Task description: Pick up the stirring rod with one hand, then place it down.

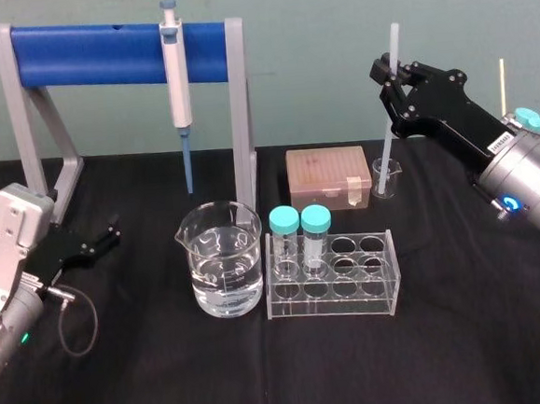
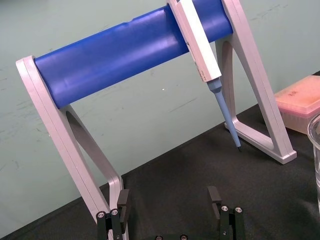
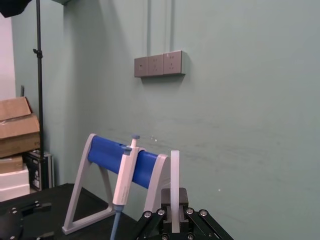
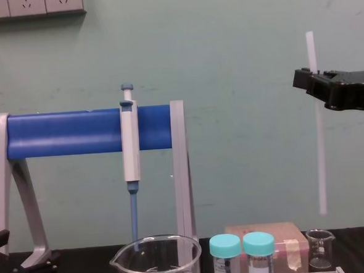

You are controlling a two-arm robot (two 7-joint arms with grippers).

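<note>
The stirring rod (image 1: pixel 386 146), a thin white translucent stick, hangs upright in the air at the far right of the table. My right gripper (image 1: pixel 389 73) is shut on its upper part. In the chest view the stirring rod (image 4: pixel 319 146) ends a little above the small empty beaker (image 4: pixel 320 249), clear of its rim. The right wrist view shows the stirring rod (image 3: pixel 175 175) standing up between the black jaws. My left gripper (image 1: pixel 113 231) rests low at the left of the table, and in the left wrist view the left gripper (image 2: pixel 168 197) is open and holds nothing.
A blue-barred grey stand (image 1: pixel 118 50) at the back left carries a blue-tipped pipette (image 1: pixel 177 78). A large beaker of water (image 1: pixel 224 271) and a clear tube rack (image 1: pixel 332 277) with two teal-capped tubes stand mid-table. A pink tip box (image 1: pixel 329 177) sits beside the small beaker (image 1: pixel 387 178).
</note>
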